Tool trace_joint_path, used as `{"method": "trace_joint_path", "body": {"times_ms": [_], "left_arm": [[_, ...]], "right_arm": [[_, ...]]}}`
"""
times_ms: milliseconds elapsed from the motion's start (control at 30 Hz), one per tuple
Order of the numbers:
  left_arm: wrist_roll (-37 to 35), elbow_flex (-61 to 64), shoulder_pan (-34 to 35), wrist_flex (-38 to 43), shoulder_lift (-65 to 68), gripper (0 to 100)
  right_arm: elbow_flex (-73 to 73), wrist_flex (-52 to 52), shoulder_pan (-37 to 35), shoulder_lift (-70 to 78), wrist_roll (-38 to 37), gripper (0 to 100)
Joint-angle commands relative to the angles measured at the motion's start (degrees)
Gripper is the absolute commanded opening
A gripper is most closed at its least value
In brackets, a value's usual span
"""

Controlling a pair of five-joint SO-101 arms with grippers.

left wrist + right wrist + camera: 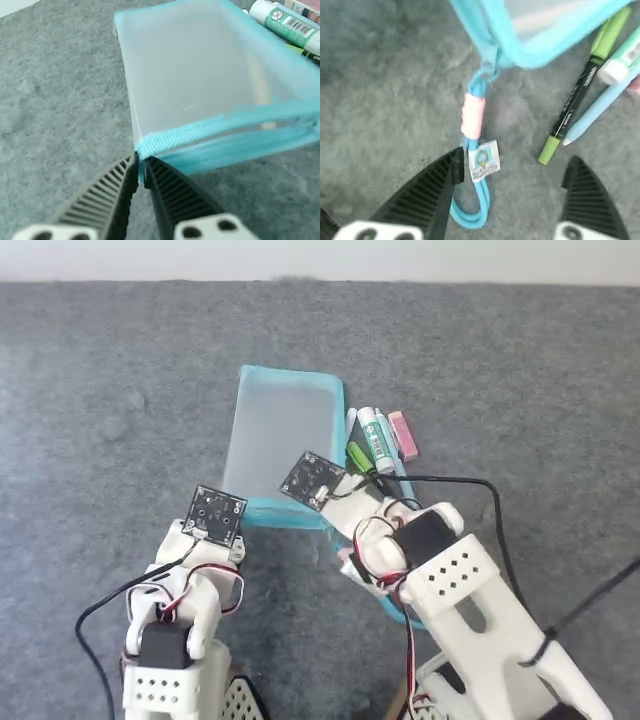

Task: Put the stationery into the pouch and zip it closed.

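Grey carpet (100, 390); stationery (378, 442) just beside pouch (285, 430).

White plastic arms (480, 590), black servos (165, 648), ribbed black jaws — red, black, white cables (410, 640)

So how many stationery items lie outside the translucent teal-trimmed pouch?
5, all beside the pouch: green-and-black marker, light blue pen, white-and-green glue stick, pink eraser block, whitish item. The right arm above them may hide more.

pouch (283, 430) corner behind right arm (455, 575)
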State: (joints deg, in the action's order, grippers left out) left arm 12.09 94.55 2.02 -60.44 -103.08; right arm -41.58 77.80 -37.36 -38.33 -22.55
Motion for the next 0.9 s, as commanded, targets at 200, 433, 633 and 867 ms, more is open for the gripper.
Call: {"method": "trace_joint_path", "body": {"times_ms": [200, 433, 633, 867], "left_arm": [[-0.88, -2.07, -3.25, 1.85, -1.14, 1], [-1.23, -2.77, -3.69, 1.93, -0.97, 1], [-1.41, -3.91, -3.52, 1.41, -0.88, 1], [-1.41, -4.88, -3.60, 1.05, -0.88, 1]], "right_arm": [[2.11, -17.01, -9.80, -1.45, 4.57, 32.8], [-1.58, -24.84, -12.35, -0.31, 3.08, 32.9], [1.41, -29.76, -11.12, 11.30, 3.08, 32.9], [10.20, -29.85, -7.96, 22.46, 2.90, 32.9]]}}
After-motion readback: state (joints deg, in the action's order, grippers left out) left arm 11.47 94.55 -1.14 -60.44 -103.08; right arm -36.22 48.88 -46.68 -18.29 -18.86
